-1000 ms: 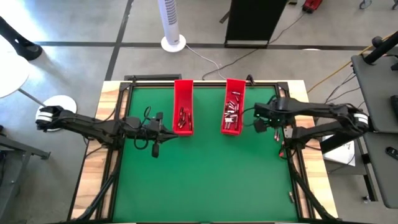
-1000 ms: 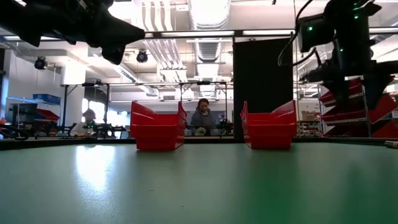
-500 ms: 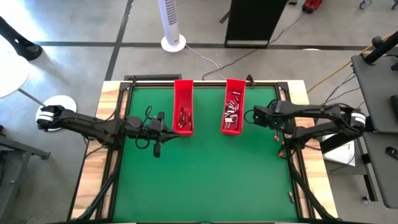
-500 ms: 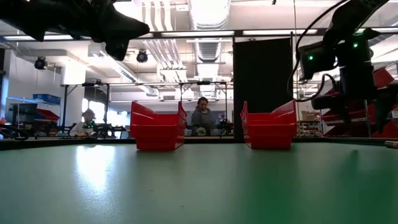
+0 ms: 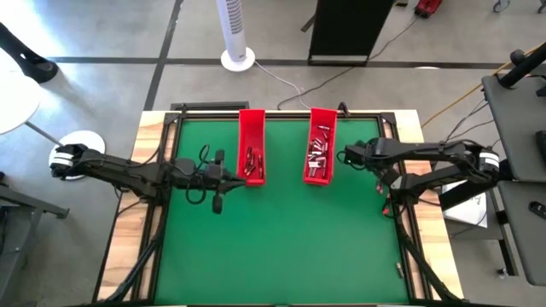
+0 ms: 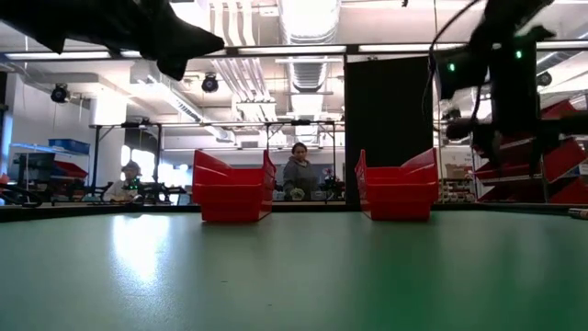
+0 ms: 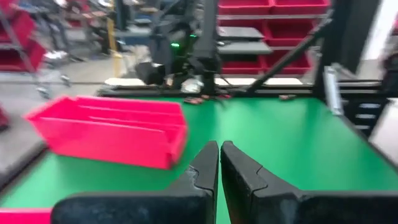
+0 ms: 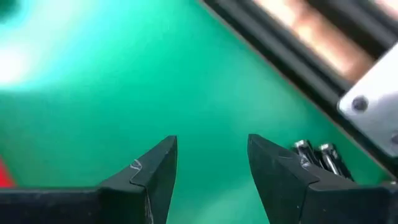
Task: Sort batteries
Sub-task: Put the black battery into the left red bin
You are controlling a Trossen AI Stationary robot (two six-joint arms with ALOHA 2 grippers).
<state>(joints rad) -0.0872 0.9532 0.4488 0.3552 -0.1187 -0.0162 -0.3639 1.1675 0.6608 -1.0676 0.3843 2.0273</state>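
Batteries (image 5: 318, 153) in two red trays (image 5: 251, 147) near far table edge (image 5: 281, 116). Left gripper (image 5: 235, 177), fingers together, beside left tray; right gripper (image 5: 344, 157), fingers apart, empty, beside right tray. Open green mat (image 5: 281, 239) toward near edge.

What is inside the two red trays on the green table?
Small batteries lie in both: a few dark or reddish ones in the left tray, more silvery ones in the right tray. The low view shows only the tray walls, hiding the contents.

Left gripper (image 7: 219, 163) closed, right gripper (image 8: 211, 163) parted
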